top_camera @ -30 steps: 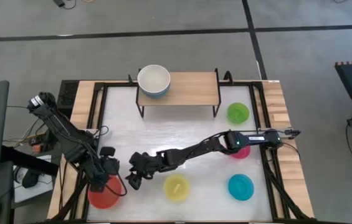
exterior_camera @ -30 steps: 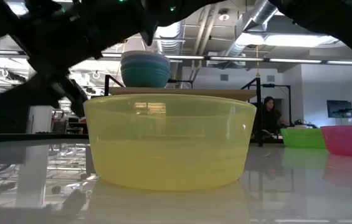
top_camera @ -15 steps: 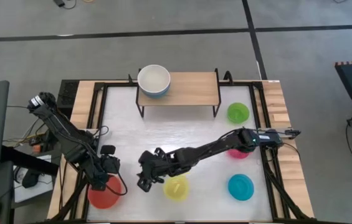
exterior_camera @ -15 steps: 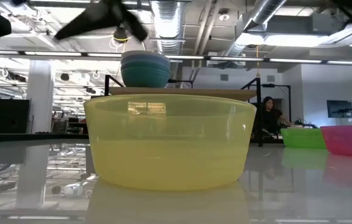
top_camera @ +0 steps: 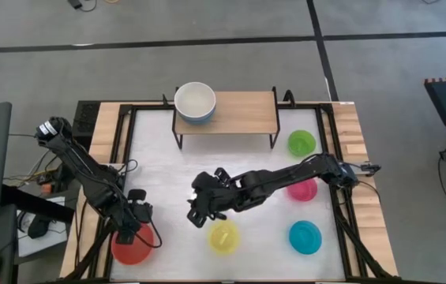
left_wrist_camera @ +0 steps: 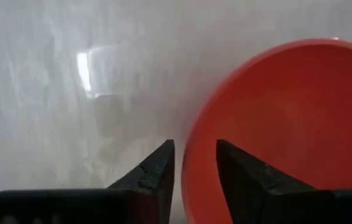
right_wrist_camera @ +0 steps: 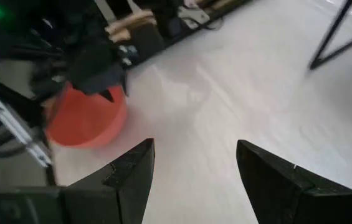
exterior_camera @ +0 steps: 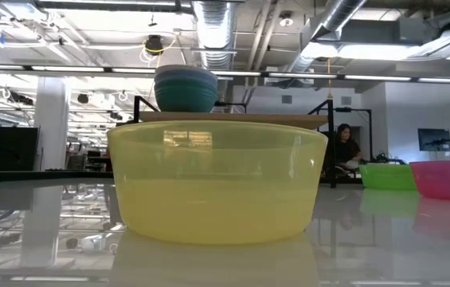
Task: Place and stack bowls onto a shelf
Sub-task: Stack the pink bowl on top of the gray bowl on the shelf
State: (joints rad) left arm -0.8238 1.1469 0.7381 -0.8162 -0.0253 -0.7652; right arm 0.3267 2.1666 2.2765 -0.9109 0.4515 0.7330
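I have the left gripper (left_wrist_camera: 194, 163) straddling the near rim of the red bowl (top_camera: 132, 244), one finger outside the wall and one inside, the jaws narrowly apart with the rim between them; I cannot tell whether they actually pinch it. My right gripper (top_camera: 200, 207) hangs mid-table with its jaws spread wide and nothing between them; the yellow bowl (top_camera: 224, 237) sits just beside it, and the red bowl with the left gripper lies farther ahead of its fingers (right_wrist_camera: 129, 177). Beyond, the pink bowl (top_camera: 305, 190), cyan bowl (top_camera: 305, 237) and lime green bowl (top_camera: 301, 143) rest on the table (top_camera: 159, 170). Farthest off, the white bowl (top_camera: 195, 99) tops a stack on the shelf (top_camera: 242, 112), at its end.
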